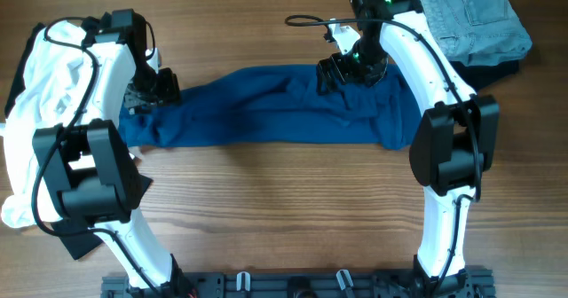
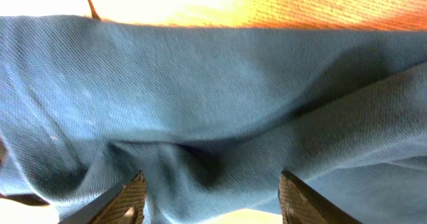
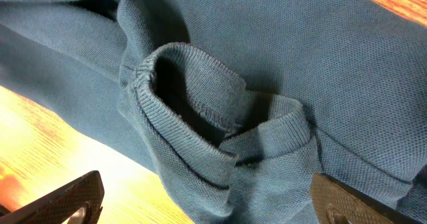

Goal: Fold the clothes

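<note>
Shirt: we see the deep teal-blue shirt of soft thin cloth (image 1: 266, 112) lying as a long rumpled band across the middle of the brown wooden table (image 1: 284, 200), stretched from one arm to the other.
Shirt detail: in the right wrist view a ribbed knit edge (image 3: 193, 77) curls up into a loop; we cannot tell whether it is collar or cuff.
Left end effector (image 1: 151, 90): it sits at the shirt's left end with its fingers (image 2: 130, 197) apart. Wrinkled cloth lies just ahead of them, and we see nothing clamped.
Right end effector (image 1: 346, 70): it hangs over the shirt's upper right part, fingers spread wide on either side of the ribbed loop, gripping nothing.
Jeans: folded pale washed-denim jeans (image 1: 470, 14) lie at the far right corner on a dark cloth (image 1: 488, 63).
White cloth: a crumpled white cloth (image 1: 35, 76) lies at the left edge, partly under the left arm.
Cable: a thin black cable (image 1: 306, 19) loops out from the right arm above the table.
</note>
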Robot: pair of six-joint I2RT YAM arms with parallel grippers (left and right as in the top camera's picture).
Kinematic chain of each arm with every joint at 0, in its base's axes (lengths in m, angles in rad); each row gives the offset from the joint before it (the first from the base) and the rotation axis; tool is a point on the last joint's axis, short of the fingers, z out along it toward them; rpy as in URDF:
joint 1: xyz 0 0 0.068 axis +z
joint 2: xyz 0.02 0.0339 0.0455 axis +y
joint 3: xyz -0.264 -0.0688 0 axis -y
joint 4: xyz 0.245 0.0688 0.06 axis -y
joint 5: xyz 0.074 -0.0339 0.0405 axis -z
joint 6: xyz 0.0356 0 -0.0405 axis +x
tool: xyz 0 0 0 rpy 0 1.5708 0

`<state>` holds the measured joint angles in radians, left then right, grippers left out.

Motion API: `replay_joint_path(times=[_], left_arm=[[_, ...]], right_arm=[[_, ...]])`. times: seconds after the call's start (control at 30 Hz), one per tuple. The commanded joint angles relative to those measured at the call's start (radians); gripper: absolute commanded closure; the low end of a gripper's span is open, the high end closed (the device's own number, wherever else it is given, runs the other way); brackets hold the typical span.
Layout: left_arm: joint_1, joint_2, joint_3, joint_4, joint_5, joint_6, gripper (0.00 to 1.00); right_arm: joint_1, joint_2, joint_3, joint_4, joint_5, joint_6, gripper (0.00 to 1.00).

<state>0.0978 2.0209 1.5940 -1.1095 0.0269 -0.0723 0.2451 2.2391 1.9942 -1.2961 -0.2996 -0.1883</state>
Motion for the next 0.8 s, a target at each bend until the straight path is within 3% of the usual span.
replay_joint_path(times=[0.0,0.17,0.4,0.63,0.7,0.77], left_arm=[[-0.001,-0.01,-0.006,0.023,-0.029,0.073,0.41],[-0.029,-0.009,-0.006,0.013,-0.024,0.164,0.54],[-0.09,-0.008,-0.037,0.014,-0.025,0.306,0.54],[-0.085,-0.008,-0.095,0.053,-0.065,0.335,0.55],[-0.085,-0.008,-0.1,0.076,-0.074,0.335,0.62],[-0.085,-0.008,-0.1,0.108,-0.074,0.329,0.82]], right_arm=[[-0.002,-0.029,0.022,0.005,-0.024,-0.019,0.0],[-0.002,-0.029,0.022,0.008,-0.024,-0.018,0.0],[-0.002,-0.029,0.022,0.009,-0.023,0.004,0.0],[-0.002,-0.029,0.022,0.008,-0.023,0.004,0.0],[-0.002,-0.029,0.022,0.009,-0.023,0.004,0.0],[-0.002,-0.029,0.022,0.009,-0.023,0.004,0.0]])
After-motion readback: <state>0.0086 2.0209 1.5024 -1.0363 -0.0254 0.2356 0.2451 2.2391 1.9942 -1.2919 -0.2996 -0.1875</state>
